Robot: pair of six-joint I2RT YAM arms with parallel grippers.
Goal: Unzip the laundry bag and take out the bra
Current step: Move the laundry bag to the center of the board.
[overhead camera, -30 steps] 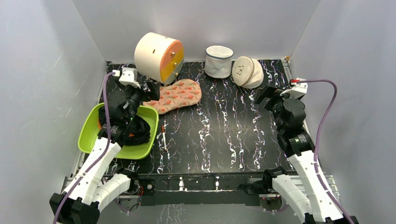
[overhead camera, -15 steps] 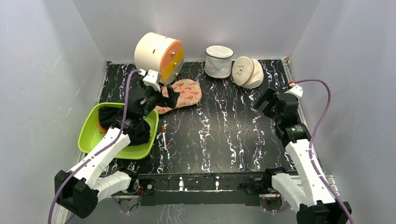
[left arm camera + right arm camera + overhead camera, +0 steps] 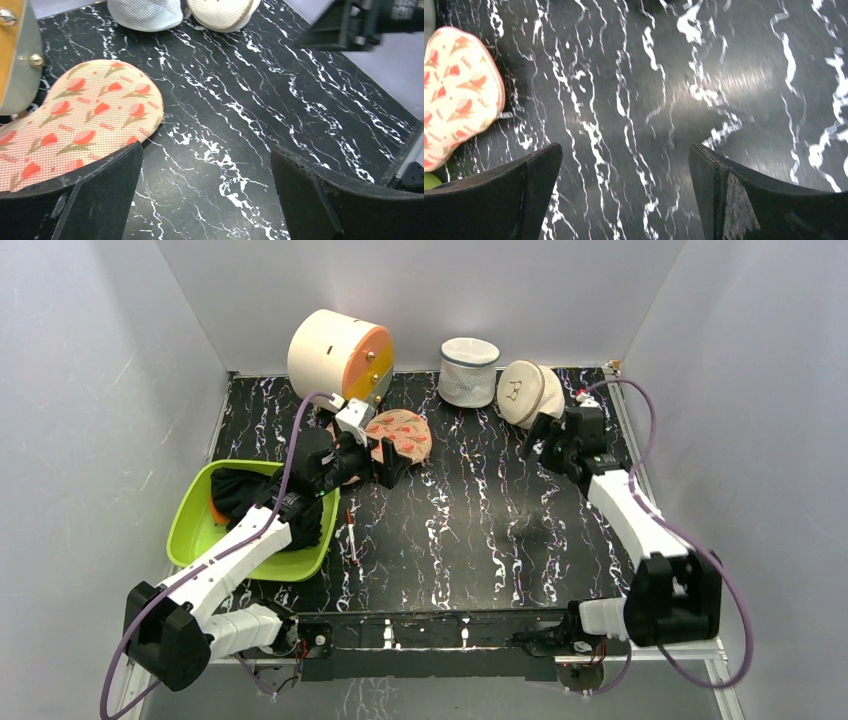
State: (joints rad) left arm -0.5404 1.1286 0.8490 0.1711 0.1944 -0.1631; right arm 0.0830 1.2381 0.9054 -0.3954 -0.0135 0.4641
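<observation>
Approach stage, nothing unzipped yet; far left, the green bin (image 3: 188,535) holds a heaped black garment (image 3: 300,520) with an orange scrap (image 3: 214,511) beside it; the left gripper (image 3: 388,466) hovers over the orange patterned cloth (image 3: 405,432), jaws wide apart and empty; behind it stands the cream drum (image 3: 325,355) with its orange face; further right the white mesh bag (image 3: 468,372) sits upright at the back wall, contents impossible to make out; just beside it the laundry bag (image 3: 530,393) rests tilted on the surface (image 3: 480,530), tan zip trim closed as far as I can tell; the bra is nowhere in sight, presumably inside; the right gripper (image 3: 545,438) hangs just short of that bag, jaws spread, holding nothing; next call: find the zip pull while one arm pins the mesh, and that pull is too small to spot from here.
</observation>
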